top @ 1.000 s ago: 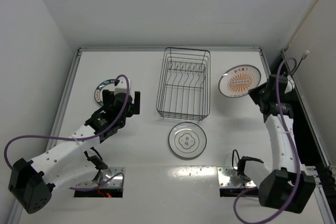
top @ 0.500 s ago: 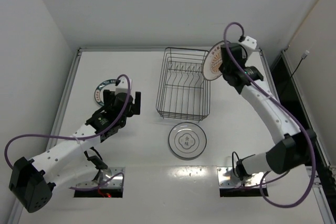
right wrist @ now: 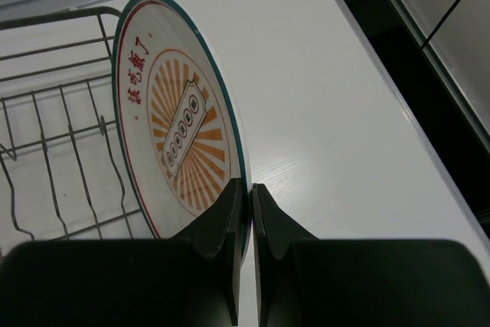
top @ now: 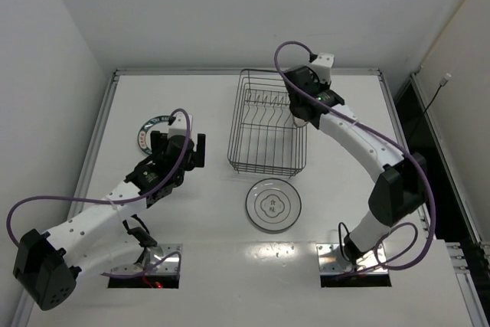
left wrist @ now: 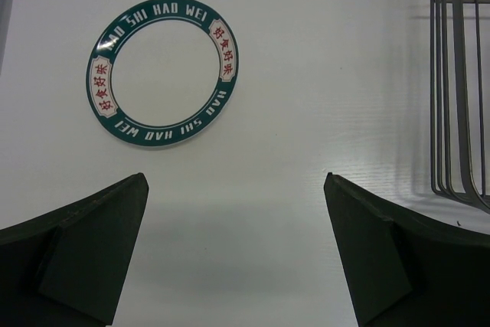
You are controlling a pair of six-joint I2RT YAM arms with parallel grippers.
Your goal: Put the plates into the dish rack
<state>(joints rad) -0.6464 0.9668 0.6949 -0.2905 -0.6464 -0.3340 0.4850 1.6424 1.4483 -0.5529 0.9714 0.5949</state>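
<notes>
None racked yet. Right gripper [right wrist: 246, 193] clamped on orange plate [right wrist: 180, 143], upright over far-right corner of dish rack [top: 267, 129]. Left gripper [left wrist: 234, 181] apart by green-rimmed plate [left wrist: 163, 70]; white plate [top: 272, 204] on bench [top: 352, 189].

Three plates [top: 273, 204], one dish rack [top: 267, 124], two arms [top: 99, 216].

White flat table [top: 344, 174] with a thin raised metal edge along the far and side borders. Three things lie on it. Dark thin-wire rectangular dish rack [top: 268, 166] stands mid-table toward the far side. Round white plate with a dark-green lettered rim [left wrist: 163, 72] lies flat left of the rack, well apart from it. Round white plate with a grey rim ring and centre mark [top: 272, 204] lies flat just in front of the rack's near edge, not touching.
</notes>
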